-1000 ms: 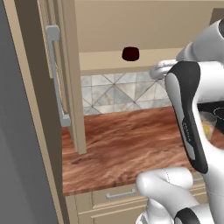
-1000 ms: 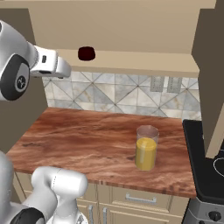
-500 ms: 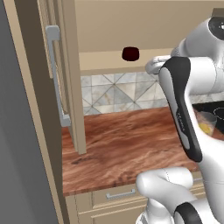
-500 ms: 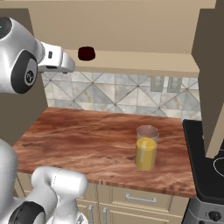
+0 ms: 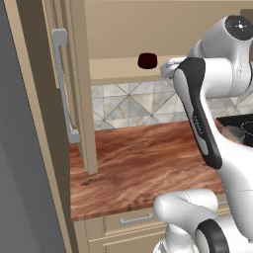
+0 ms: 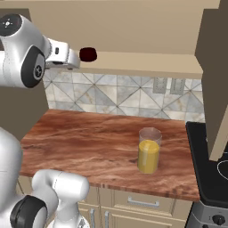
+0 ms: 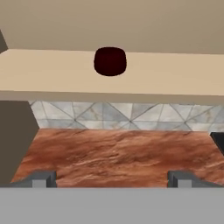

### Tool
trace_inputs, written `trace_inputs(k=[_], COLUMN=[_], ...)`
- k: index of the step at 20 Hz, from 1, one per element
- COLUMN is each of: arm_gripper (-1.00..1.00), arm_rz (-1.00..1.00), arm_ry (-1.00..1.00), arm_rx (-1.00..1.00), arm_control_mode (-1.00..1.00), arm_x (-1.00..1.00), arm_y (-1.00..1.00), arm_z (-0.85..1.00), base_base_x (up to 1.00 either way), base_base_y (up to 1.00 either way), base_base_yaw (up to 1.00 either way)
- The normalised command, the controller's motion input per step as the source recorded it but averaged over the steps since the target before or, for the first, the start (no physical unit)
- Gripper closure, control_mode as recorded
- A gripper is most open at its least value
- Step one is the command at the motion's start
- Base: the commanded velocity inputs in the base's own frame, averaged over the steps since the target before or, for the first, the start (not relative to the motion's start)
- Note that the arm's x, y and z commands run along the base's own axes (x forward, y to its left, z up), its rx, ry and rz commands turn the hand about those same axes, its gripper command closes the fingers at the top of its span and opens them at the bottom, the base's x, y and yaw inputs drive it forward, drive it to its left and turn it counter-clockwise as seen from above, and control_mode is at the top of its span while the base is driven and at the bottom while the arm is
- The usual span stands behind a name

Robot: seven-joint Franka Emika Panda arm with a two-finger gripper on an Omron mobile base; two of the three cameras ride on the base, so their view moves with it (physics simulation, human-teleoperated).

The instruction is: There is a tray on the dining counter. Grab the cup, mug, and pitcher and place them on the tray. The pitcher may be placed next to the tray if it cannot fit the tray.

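The dark maroon mug (image 5: pixel 147 61) (image 6: pixel 88 54) stands on a beige shelf (image 6: pixel 147 63) above the tiled backsplash. My gripper (image 6: pixel 73 61) (image 5: pixel 167 67) hovers at shelf height just beside the mug and apart from it. In the hand view the mug (image 7: pixel 110 61) is straight ahead, and my gripper (image 7: pixel 111 179) is open with nothing between its fingertips. The clear pitcher (image 6: pixel 148 151) of orange-yellow liquid stands on the wood counter (image 6: pixel 80 138) near its front right. The tray, the cup and the dining counter are out of view.
A tall beige cabinet with a grey handle (image 5: pixel 63 89) rises at the counter's left end. A black stove (image 6: pixel 209 169) adjoins the counter on the right, under an upper cabinet (image 6: pixel 216 67). Drawers (image 5: pixel 136 218) sit below the counter.
My hand has risen a little and moved closer to the mug on the shelf. Its jaws stay open, and the mug and pitcher have not moved.
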Motion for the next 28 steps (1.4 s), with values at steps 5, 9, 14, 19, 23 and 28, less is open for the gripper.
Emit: trace_inputs(k=[5, 9, 14, 19, 23, 28], arm_gripper=[-1.0, -1.0, -1.0, -1.0, -1.0, -1.0], arm_rz=[0.0, 0.0, 0.0, 0.0, 0.0, 0.0], arm_ry=[0.0, 0.0, 0.0, 0.0, 0.0, 0.0], arm_rx=[0.0, 0.0, 0.0, 0.0, 0.0, 0.0], arm_control_mode=[-1.0, -1.0, -1.0, -1.0, -1.0, -1.0], arm_x=[0.33, 0.33, 0.33, 0.31, 0.31, 0.37], arm_y=[0.0, 0.0, 0.0, 0.01, 0.03, 0.07], arm_z=[0.0, 0.0, 0.0, 0.0, 0.0, 0.0], base_base_x=[0.0, 0.0, 0.0, 0.0, 0.0, 0.0], base_base_y=[0.0, 0.0, 0.0, 0.0, 0.0, 0.0], base_base_yaw=[0.0, 0.0, 0.0, 0.0, 0.0, 0.0])
